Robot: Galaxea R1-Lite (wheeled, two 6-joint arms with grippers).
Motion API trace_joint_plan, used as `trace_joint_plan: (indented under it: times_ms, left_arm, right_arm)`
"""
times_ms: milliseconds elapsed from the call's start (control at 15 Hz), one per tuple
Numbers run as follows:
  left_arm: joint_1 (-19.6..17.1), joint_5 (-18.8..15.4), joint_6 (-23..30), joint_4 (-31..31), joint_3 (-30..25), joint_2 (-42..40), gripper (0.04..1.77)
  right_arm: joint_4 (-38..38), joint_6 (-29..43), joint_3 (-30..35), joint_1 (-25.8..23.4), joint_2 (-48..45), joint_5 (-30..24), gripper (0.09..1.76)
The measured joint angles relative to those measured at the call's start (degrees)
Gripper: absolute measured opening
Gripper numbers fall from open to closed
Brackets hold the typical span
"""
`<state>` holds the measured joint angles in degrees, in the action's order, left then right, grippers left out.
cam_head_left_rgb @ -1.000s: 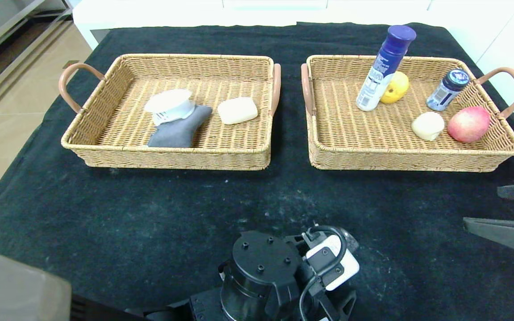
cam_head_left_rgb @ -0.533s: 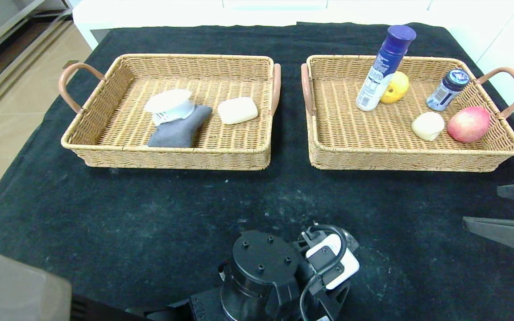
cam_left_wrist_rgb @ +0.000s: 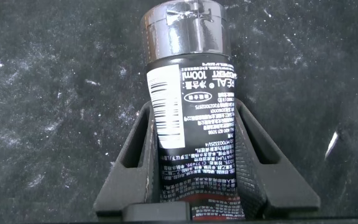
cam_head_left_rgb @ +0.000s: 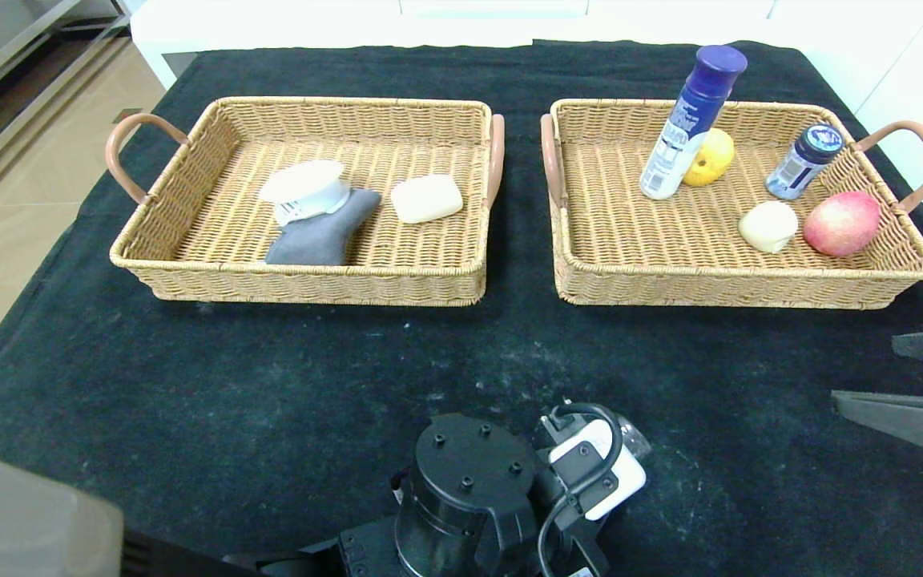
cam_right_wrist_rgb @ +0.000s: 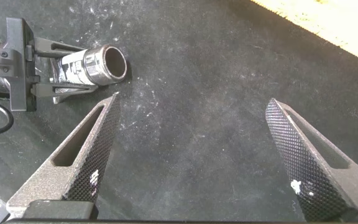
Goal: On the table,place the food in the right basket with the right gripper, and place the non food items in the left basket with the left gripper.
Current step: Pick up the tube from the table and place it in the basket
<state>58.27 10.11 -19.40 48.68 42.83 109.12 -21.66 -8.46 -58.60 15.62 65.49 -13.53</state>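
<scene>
Nearly everything is sorted. The tan wicker left basket (cam_head_left_rgb: 189,248) at eleven o'clock holds a folded grey cloth (cam_head_left_rgb: 319,228), a white scrub brush and a cream soap bar (cam_head_left_rgb: 426,198). The matching right basket (cam_head_left_rgb: 590,272) at one o'clock holds the blue-capped white bottle (cam_head_left_rgb: 687,120), yellow fruit (cam_head_left_rgb: 711,156), pale bun (cam_head_left_rgb: 767,225), a red apple (cam_head_left_rgb: 841,223) and a small jar (cam_head_left_rgb: 803,160).

One item is left — the black squeeze tube with white label (cam_left_wrist_rgb: 188,106), lying on the black-clothed table (cam_head_left_rgb: 269,385) at six o'clock. The left claw (cam_left_wrist_rgb: 194,152) sits narrow around it, fingers against its sides. The right claw (cam_right_wrist_rgb: 194,155) waits at four o'clock — wide, empty.
</scene>
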Motion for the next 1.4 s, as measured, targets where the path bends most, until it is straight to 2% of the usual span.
trace_joint_plan:
  times_ms: [933,1400]
  left_arm:
    - [0.1,0.2,-0.5,-1.3,0.0,-2.6,0.67]
    - [-0.3,0.7,-1.0,-14.3,3.1,-11.5,0.66]
  right_arm:
    - [0.0,0.0,0.1,0.0,0.3,0.0,1.71]
    - [0.0,-0.1,0.3,0.1,0.7,0.0,1.71]
